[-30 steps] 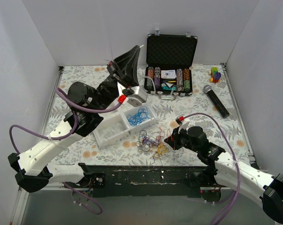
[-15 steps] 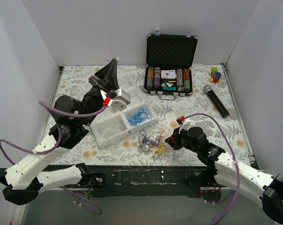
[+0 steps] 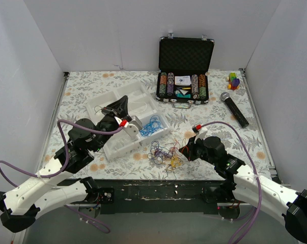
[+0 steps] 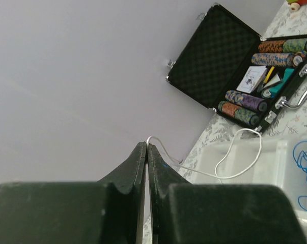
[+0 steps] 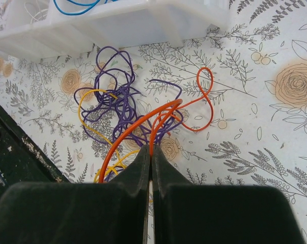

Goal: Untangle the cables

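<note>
The cables lie as a tangle (image 3: 164,152) of purple, orange and yellow wires on the floral table in front of the white tray (image 3: 117,147). My right gripper (image 3: 184,150) is next to the tangle's right side. In the right wrist view it (image 5: 149,152) is shut on an orange cable (image 5: 143,122) that loops over the purple wires (image 5: 117,96). A blue cable (image 3: 150,125) lies in a tray compartment. My left gripper (image 3: 124,98) is shut above the tray's far side; a thin white cable (image 4: 234,157) runs from its tips (image 4: 146,146) into the tray.
An open black case of poker chips (image 3: 185,76) stands at the back. A microphone (image 3: 233,108) and a small coloured toy (image 3: 234,80) lie at the right. White walls enclose the table on three sides. The table's dark front edge is just below the tangle.
My left arm has swung down and to the left from high over the table, bringing its shut gripper lower, but still high over the tray. My right gripper has barely moved.
</note>
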Available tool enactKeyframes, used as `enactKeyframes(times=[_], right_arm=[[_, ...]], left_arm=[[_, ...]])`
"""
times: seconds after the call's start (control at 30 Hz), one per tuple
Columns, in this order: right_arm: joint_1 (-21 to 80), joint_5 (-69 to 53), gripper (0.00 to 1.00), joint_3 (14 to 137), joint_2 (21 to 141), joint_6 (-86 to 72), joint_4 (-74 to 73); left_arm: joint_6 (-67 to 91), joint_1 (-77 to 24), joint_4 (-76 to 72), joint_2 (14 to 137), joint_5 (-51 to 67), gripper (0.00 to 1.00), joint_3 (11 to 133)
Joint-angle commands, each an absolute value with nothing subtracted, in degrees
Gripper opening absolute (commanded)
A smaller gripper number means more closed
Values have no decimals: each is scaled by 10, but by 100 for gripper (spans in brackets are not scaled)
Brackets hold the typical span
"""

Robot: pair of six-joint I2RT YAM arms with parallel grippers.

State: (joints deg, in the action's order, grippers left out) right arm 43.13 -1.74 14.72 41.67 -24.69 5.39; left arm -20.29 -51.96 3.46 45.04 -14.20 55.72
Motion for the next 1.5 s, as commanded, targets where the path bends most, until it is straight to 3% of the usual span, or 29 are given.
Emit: enactKeyframes(times=[0.0,0.63,1.07,1.47], right_arm=[[433,-9,1,178,413,-245,53],[433,-3,1,199,403,-243,29],[433,-3,1,213,400,-247,29],[433,11,1,221,388,-243,19]], left_arm=[[-186,-516,48,418,-156,0,531],[-257,-503,4,338,-170,0,320],[-148,-482,83,345,-58,0,243],[-121,-448,98,324,-77,0,179]])
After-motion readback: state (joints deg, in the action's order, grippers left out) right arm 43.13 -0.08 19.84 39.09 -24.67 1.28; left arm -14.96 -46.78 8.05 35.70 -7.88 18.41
